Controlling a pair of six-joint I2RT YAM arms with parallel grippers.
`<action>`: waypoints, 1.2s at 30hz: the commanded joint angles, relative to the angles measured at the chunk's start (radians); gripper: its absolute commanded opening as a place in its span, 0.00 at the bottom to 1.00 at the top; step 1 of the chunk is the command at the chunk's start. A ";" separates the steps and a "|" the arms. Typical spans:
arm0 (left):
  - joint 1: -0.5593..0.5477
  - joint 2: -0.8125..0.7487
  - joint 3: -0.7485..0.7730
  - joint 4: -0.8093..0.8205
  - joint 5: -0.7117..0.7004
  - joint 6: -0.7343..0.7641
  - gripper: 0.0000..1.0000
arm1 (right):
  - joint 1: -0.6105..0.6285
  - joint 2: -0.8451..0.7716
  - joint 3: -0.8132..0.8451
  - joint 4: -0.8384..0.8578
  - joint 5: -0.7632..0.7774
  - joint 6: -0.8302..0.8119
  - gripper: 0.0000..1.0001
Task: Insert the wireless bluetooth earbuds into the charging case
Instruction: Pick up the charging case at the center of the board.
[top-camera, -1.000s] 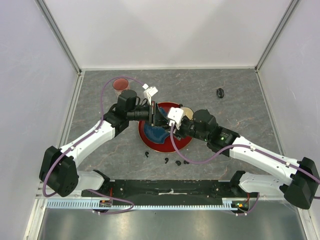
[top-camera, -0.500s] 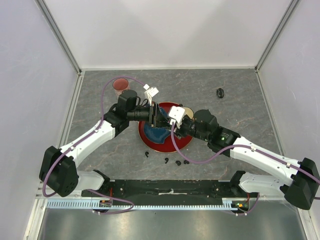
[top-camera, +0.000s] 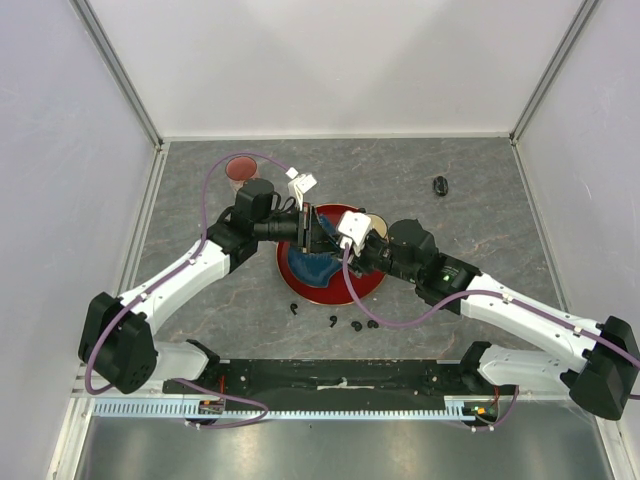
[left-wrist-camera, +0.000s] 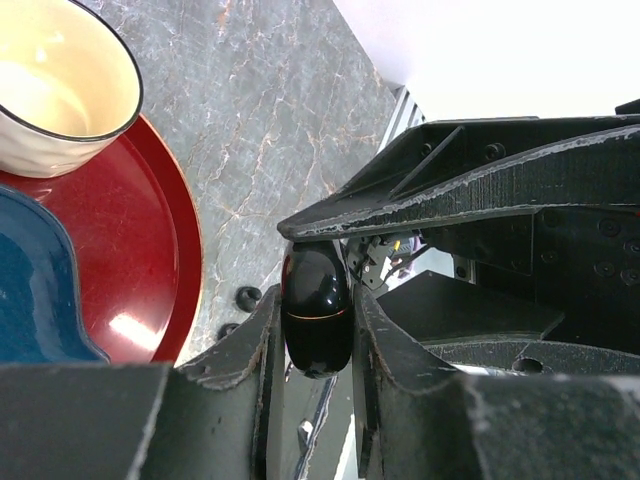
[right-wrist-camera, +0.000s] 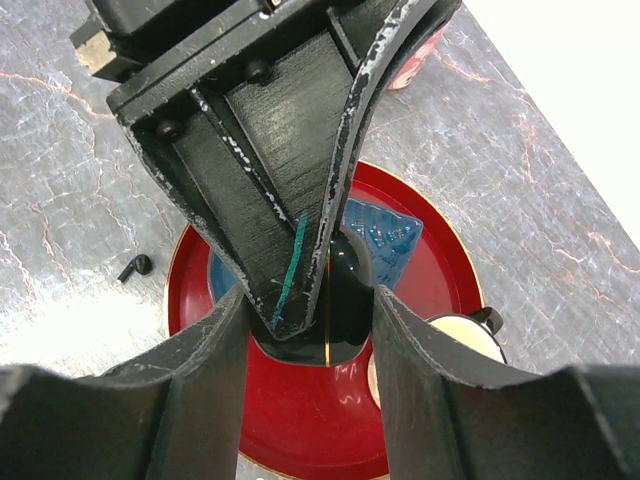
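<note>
Plainly, the charging case (left-wrist-camera: 316, 322) sits pinched inside the left claw (left-wrist-camera: 315, 296).

The charging case (left-wrist-camera: 316, 310) is smooth, glossy black plastic with bright highlights and a thin seam line. The left gripper (left-wrist-camera: 316, 295) and the right gripper (right-wrist-camera: 310, 295) have matt black plastic fingers (right-wrist-camera: 200, 380), finely ridged, with edges scuffed pale and rough. The red plate (left-wrist-camera: 150, 260) is glossy, lacquer-like and mirrors the light. The blue dish (left-wrist-camera: 30, 300) on it has a shiny glaze. The cream bowl (left-wrist-camera: 50, 90), upper left in the left wrist view, looks like glazed ceramic with a dark rim. The tabletop (top-camera: 470, 220) is grey, veined like stone, smooth with a dull sheen. The arm shells (top-camera: 520, 310) are smooth white plastic. The pink cup (top-camera: 240, 167) looks like glazed ceramic.
</note>
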 joint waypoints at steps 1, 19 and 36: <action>-0.012 -0.038 0.009 0.027 -0.001 0.068 0.02 | -0.003 -0.025 -0.001 0.087 0.023 0.083 0.61; -0.004 -0.458 -0.265 0.309 -0.482 0.349 0.02 | -0.155 -0.157 0.053 0.024 0.102 0.725 0.95; -0.004 -0.477 -0.481 0.829 -0.248 0.383 0.02 | -0.249 0.190 -0.123 0.903 -0.551 1.763 0.91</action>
